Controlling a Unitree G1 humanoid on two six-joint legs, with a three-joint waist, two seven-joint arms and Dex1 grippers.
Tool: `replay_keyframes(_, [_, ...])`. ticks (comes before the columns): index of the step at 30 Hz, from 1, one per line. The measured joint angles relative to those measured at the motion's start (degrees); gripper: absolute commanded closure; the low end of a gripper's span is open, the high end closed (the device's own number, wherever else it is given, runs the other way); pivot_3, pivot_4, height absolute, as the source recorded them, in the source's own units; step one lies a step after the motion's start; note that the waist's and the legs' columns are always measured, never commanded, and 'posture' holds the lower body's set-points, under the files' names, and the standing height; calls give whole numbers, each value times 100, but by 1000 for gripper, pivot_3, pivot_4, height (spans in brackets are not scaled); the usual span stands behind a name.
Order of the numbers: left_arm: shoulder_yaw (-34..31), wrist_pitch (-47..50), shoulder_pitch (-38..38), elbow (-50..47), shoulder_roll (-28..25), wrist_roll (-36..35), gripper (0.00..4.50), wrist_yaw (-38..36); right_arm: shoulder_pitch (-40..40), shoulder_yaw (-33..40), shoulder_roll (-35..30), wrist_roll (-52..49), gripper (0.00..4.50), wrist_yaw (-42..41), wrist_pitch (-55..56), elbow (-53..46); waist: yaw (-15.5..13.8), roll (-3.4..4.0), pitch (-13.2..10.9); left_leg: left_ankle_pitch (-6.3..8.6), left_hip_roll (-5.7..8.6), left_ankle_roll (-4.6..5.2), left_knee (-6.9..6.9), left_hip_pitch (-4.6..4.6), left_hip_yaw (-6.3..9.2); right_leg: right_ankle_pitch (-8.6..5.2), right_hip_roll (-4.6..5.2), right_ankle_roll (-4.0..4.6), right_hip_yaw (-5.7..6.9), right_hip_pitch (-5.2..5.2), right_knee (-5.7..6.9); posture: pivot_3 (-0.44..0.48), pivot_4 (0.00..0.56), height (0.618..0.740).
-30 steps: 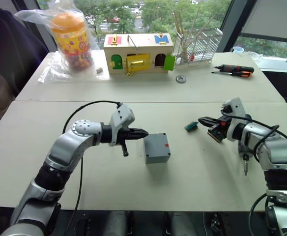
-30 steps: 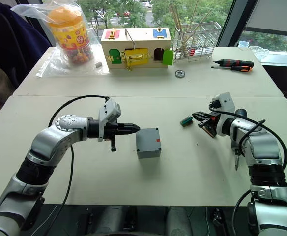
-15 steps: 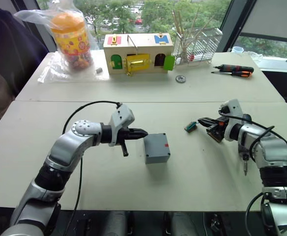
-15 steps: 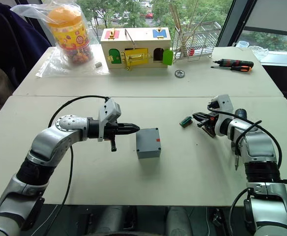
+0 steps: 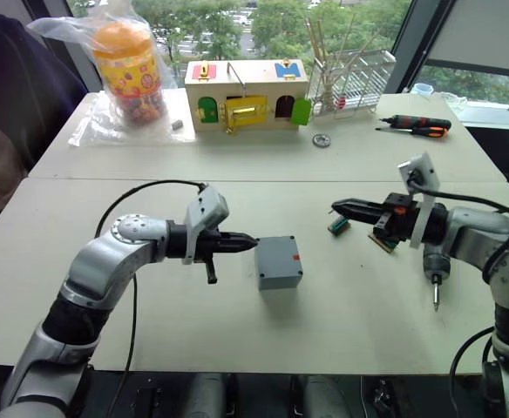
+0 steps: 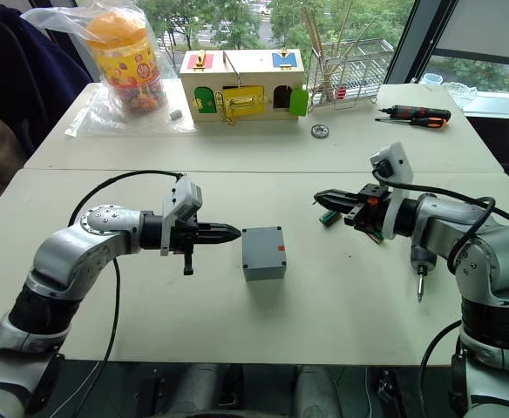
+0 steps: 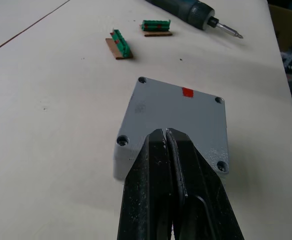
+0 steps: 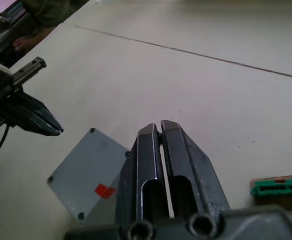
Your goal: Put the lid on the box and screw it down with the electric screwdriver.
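The grey box (image 6: 264,252) sits mid-table with its lid (image 7: 178,117) apparently already seated, red mark up and a screw hole at each corner. The left gripper (image 6: 234,232), jaws together and empty, points at the box's nine o'clock side, probably to steady it. The right gripper (image 6: 322,198), jaws closed on a small screw, hovers at the box's two o'clock. The electric screwdriver (image 6: 419,268) lies untouched at three o'clock, bit toward the near edge, so screwing is yet to come
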State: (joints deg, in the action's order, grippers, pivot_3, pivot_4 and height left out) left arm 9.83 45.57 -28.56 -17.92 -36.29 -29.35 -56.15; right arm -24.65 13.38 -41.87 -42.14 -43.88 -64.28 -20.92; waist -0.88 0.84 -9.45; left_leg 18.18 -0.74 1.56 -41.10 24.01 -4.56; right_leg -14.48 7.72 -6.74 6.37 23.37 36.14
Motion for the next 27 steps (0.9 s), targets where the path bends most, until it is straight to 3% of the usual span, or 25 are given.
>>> replay_keyframes(8, [-74, 262, 221, -362, -186, -287, 4500, 25, 109, -664, 252, -80, 4443, 180, -52, -134, 12, 0, 0, 0, -1, 1, 2, 0, -1, 0, -1, 0, -1, 4, 1, 0, 150, 706])
replay_keyframes(27, [-115, 291, 372, -455, -173, -342, 4500, 387, -236, -1202, 452, 85, 4443, 200, 331, 302, 12, 0, 0, 0, 0, 1, 3, 1, -1, 0, -2, 0, -1, 3, 1, 0, 150, 706])
